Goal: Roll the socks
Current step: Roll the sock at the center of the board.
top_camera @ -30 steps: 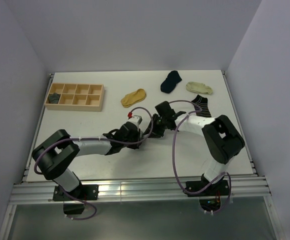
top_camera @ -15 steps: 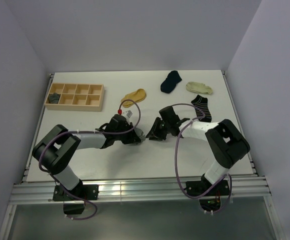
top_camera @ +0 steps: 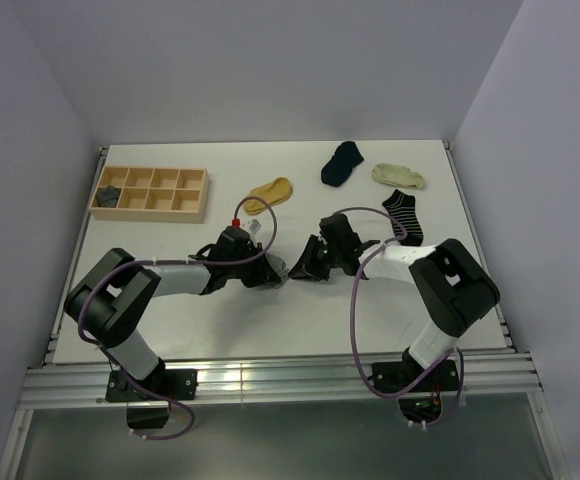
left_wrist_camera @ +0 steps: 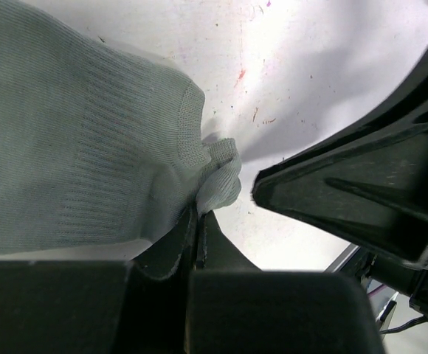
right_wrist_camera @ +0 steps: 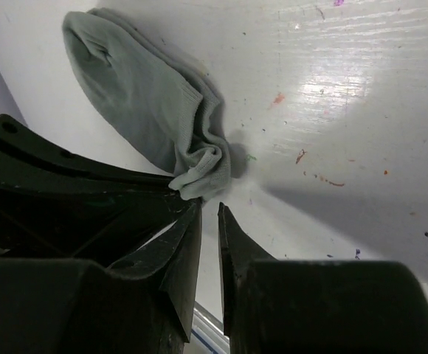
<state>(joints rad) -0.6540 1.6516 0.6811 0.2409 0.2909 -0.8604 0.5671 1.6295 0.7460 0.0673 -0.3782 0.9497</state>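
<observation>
A light grey sock (left_wrist_camera: pixel 74 147) lies flat in the middle of the table, its cuff end bunched up. My left gripper (left_wrist_camera: pixel 199 214) is shut on that bunched cuff. In the right wrist view the same light grey sock (right_wrist_camera: pixel 140 103) stretches away to the upper left. My right gripper (right_wrist_camera: pixel 210 206) faces it, open by a narrow gap with nothing between its fingers, its tips just short of the bunched cloth. In the top view the light grey sock (top_camera: pixel 279 268) is mostly hidden between the left gripper (top_camera: pixel 273 272) and the right gripper (top_camera: pixel 296 272), which meet tip to tip.
A mustard sock (top_camera: pixel 268 194), a navy sock (top_camera: pixel 342 162), a cream sock (top_camera: pixel 399 176) and a striped sock (top_camera: pixel 403 212) lie towards the back. A wooden compartment tray (top_camera: pixel 150 193) stands at the back left, with a dark grey bundle (top_camera: pixel 108 196) in its left corner compartment.
The left arm has turned its wrist and stayed low on the sock. The right gripper has stayed low by the cuff and its jaws have narrowed.
</observation>
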